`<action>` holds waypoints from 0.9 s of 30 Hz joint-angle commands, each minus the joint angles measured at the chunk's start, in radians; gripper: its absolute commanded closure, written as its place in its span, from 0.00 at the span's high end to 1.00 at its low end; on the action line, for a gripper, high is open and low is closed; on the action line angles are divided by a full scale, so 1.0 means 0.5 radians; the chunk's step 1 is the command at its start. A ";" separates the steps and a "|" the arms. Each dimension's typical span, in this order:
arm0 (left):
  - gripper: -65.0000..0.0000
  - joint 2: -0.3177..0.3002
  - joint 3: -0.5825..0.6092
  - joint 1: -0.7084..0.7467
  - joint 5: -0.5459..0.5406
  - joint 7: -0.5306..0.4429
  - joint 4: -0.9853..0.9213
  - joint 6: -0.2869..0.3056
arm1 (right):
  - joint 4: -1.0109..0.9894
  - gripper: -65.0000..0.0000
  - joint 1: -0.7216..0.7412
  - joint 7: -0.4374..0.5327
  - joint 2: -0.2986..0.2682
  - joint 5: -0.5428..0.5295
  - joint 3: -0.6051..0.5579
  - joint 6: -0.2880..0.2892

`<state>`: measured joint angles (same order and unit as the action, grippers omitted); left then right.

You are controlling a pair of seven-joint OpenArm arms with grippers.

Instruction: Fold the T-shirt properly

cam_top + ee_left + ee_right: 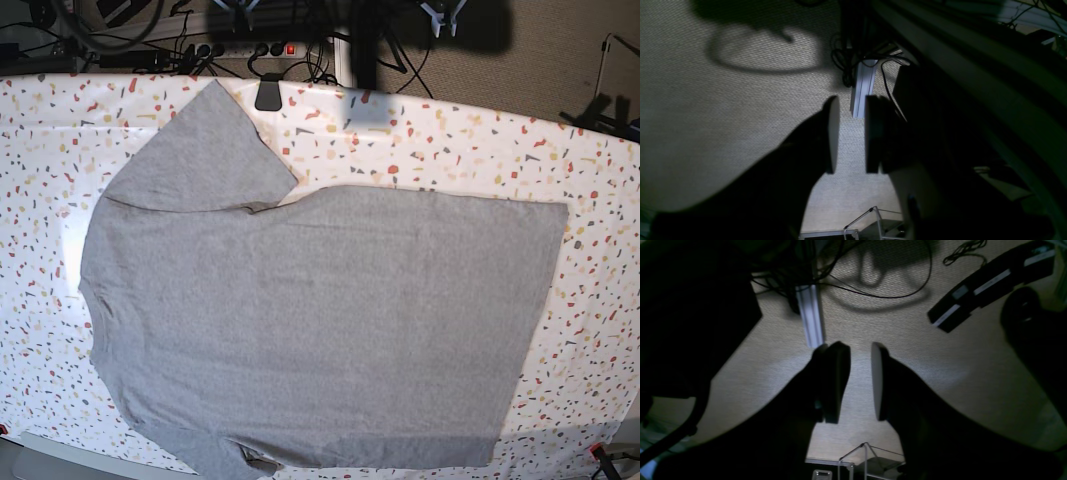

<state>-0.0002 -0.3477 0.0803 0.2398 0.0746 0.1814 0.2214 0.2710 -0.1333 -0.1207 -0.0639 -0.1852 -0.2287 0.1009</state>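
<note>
The T-shirt [320, 320] lies flat on the speckled table [600, 150] in the base view, plain grey side up, no lettering showing. Its hem is at the right. One sleeve points to the back left, and the other reaches the front edge. Neither wrist view shows the T-shirt. My left gripper [851, 133] is open and empty, held off the table above carpet floor. It shows at the top right of the base view [445, 14]. My right gripper [860, 381] is also open and empty above the floor, at the top left of the base view [240, 12].
A black clamp [268, 95] sits on the table's far edge by the sleeve. Cables and a power strip [250, 47] lie behind the table. An aluminium leg [810, 316], loose cables and a black box [990, 283] are on the carpet below.
</note>
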 commanded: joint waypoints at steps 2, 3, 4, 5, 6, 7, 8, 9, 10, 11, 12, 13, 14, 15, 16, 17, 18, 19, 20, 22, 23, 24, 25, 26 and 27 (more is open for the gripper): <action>0.19 -0.001 -0.006 0.006 0.008 -0.008 0.003 0.020 | 0.011 0.26 -0.005 0.008 -0.005 -0.001 0.002 -0.007; 0.19 -0.001 -0.006 0.006 0.008 -0.008 0.003 0.020 | 0.011 0.26 -0.005 0.010 -0.005 -0.001 0.002 -0.007; 0.19 -0.001 -0.006 0.006 0.008 -0.008 0.003 0.020 | 0.011 0.26 -0.005 0.010 -0.005 -0.001 0.002 -0.007; 0.19 -0.001 -0.005 0.006 0.008 -0.008 0.003 0.020 | 0.011 0.26 -0.005 0.010 -0.005 -0.001 0.002 -0.007; 0.19 -0.001 -0.006 0.006 0.008 -0.008 0.003 0.020 | 0.011 0.26 -0.005 0.010 -0.005 0.000 0.002 -0.007; 0.19 -0.001 -0.006 0.007 0.008 -0.008 0.003 0.020 | 0.011 0.26 -0.005 0.010 -0.005 0.000 0.002 -0.007; 0.19 -0.001 -0.006 0.011 0.008 -0.008 0.003 0.020 | 0.011 0.26 -0.005 0.010 -0.005 0.000 0.002 -0.007; 0.19 -0.001 -0.006 0.011 0.008 -0.008 0.003 0.020 | 0.011 0.26 -0.005 0.010 -0.005 -0.001 0.002 -0.007; 0.19 -0.001 -0.006 0.011 0.008 -0.009 0.003 0.020 | 0.011 0.26 -0.006 0.010 -0.005 -0.001 0.002 -0.007; 0.19 -0.001 -0.006 0.011 0.008 -0.008 0.003 0.020 | 0.011 0.26 -0.005 0.009 -0.005 -0.001 0.002 -0.007; 0.19 -0.001 -0.006 0.011 0.008 -0.008 0.003 0.020 | 0.011 0.26 -0.005 0.009 -0.005 -0.001 0.002 -0.007; 0.19 -0.001 -0.006 0.011 0.008 -0.008 0.003 0.020 | 0.011 0.26 -0.005 0.010 -0.005 -0.001 0.002 -0.007; 0.19 -0.001 -0.006 0.011 0.008 -0.008 0.003 0.020 | 0.011 0.26 -0.006 0.010 -0.005 -0.001 0.002 -0.007; 0.19 -0.001 -0.006 0.011 0.007 -0.008 0.003 0.020 | 0.011 0.26 -0.005 0.010 -0.005 -0.001 0.002 -0.007; 0.19 -0.001 -0.006 0.011 0.007 -0.008 0.003 0.020 | 0.011 0.26 -0.005 0.009 -0.005 -0.001 0.002 -0.007; 0.19 -0.001 -0.006 0.011 0.008 -0.008 0.003 0.020 | 0.011 0.26 -0.006 0.009 -0.005 -0.001 0.002 -0.007; 0.19 -0.001 -0.006 0.011 0.008 -0.008 0.003 0.020 | 0.011 0.26 -0.005 0.009 -0.005 -0.001 0.002 -0.007; 0.19 -0.001 -0.006 0.011 0.007 -0.009 0.003 0.020 | 0.011 0.26 -0.005 0.009 -0.005 -0.001 0.002 -0.007; 0.19 -0.001 -0.006 0.011 0.007 -0.016 0.003 0.020 | 0.011 0.26 -0.006 0.009 -0.005 -0.001 0.002 -0.007; 0.19 -0.001 -0.006 0.013 0.007 -0.045 0.003 0.020 | 0.011 0.26 -0.011 0.012 -0.005 -0.001 0.002 -0.007; 0.19 -0.001 -0.006 0.022 0.006 -0.062 0.003 0.020 | 0.011 0.26 -0.017 0.033 -0.005 -0.001 0.002 -0.007; 0.19 -0.001 -0.006 0.034 0.006 -0.095 0.003 0.020 | 0.011 0.26 -0.032 0.069 -0.005 0.001 0.002 -0.007; 0.19 -0.001 -0.006 0.048 0.006 -0.134 0.003 0.020 | 0.012 0.26 -0.053 0.123 -0.005 0.005 0.002 -0.008; 0.19 -0.001 -0.006 0.068 0.006 -0.173 0.003 0.020 | 0.013 0.26 -0.081 0.200 -0.006 0.005 0.002 -0.009; 0.19 -0.001 -0.006 0.086 0.006 -0.218 0.003 0.020 | 0.013 0.26 -0.111 0.272 -0.006 0.020 0.002 -0.016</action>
<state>-0.0002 -0.3477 0.1139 0.2398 -0.0322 0.1833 0.2211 0.2752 -0.1802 0.0269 -0.0639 -0.1814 -0.2287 0.0998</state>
